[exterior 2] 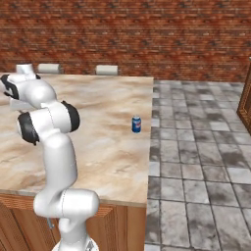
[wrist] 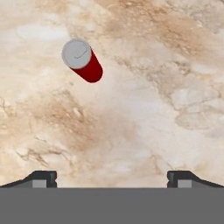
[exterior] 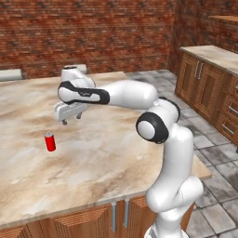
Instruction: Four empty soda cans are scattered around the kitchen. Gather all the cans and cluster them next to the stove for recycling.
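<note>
A red soda can [exterior: 49, 142] with a silver top stands upright on the marble island counter [exterior: 107, 153]. My gripper [exterior: 71, 119] hangs open above the counter, up and to the right of that can, with nothing between its fingers. In the hand view the same can [wrist: 83, 61] sits upper left of centre, well ahead of my gripper [wrist: 111, 179]; its dark fingertips [wrist: 43, 178] stand wide apart. A blue and white can [exterior 2: 137, 124] stands near the counter's right edge. The stove is out of view.
Pale chair backs [exterior: 10, 74] [exterior 2: 106, 69] line the counter's far side before a brick wall. Wooden cabinets [exterior: 209, 88] stand at the right across a grey tiled floor [exterior 2: 196, 147]. The counter's front edge [exterior: 93, 204] runs just before my base.
</note>
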Tool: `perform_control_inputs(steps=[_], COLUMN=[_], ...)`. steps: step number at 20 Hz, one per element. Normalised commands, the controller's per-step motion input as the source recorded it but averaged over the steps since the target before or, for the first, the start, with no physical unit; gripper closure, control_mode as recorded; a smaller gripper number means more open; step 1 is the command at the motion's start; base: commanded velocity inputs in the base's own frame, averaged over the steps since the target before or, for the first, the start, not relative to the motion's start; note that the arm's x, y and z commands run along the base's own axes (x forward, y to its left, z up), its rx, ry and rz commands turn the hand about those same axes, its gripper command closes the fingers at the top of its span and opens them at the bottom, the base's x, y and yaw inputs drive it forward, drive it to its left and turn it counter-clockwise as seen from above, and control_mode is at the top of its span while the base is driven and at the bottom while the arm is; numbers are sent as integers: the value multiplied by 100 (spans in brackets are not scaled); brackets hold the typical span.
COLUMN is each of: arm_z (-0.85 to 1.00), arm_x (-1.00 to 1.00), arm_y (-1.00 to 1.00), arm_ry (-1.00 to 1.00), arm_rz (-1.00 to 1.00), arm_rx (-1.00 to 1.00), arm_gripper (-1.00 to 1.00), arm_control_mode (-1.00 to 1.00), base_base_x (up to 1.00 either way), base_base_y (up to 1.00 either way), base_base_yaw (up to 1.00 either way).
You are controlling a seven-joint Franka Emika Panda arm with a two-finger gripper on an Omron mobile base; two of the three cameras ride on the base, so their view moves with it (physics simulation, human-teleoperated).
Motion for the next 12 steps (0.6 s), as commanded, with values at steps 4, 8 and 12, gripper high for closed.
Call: perform_control_inputs(steps=[4,8,12], arm_z=[-3,-7,-9], arm_x=[9,14,14], arm_y=[36,32,26], arm_ry=[0,0,0], arm_rz=[0,0,0], arm_rx=[0,0,-1], arm_gripper=[-100,-100,-100], arm_control_mode=[-100,-100,-100], base_base_x=[0,0,0], base_base_y=[0,0,0], base_base_yaw=[0,0,0])
